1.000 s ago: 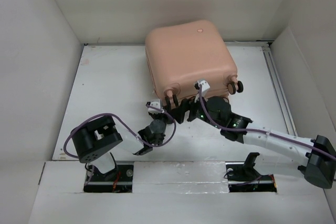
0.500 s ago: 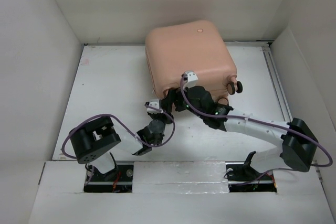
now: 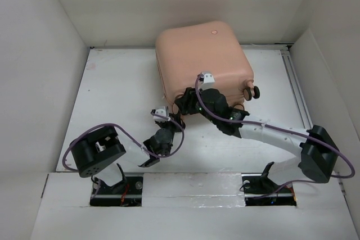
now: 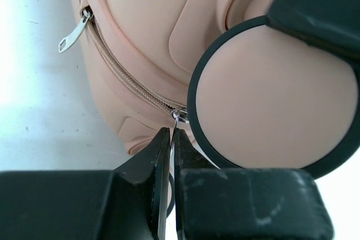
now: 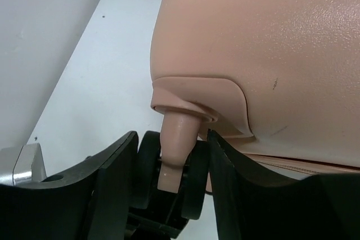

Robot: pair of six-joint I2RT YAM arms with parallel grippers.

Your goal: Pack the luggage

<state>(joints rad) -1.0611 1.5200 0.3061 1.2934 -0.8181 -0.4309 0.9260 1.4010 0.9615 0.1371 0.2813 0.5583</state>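
The luggage is a closed salmon-pink suitcase lying flat at the back of the table. My left gripper sits at its near left corner. In the left wrist view that gripper is shut on the thin metal zipper pull, beside a big pink wheel. A second zipper pull hangs free further along the zip. My right gripper is at the same corner. In the right wrist view its fingers press both sides of the black double wheel, under the pink stem.
The suitcase's other near wheel sticks out to the right. White walls close in the table on three sides, and a rail runs along its right edge. The right arm's forearm stretches across the near right of the table.
The right arm has moved a little toward the back, onto the left wheel, and its jaws have narrowed onto it. The left gripper stayed shut and shifted slightly left.
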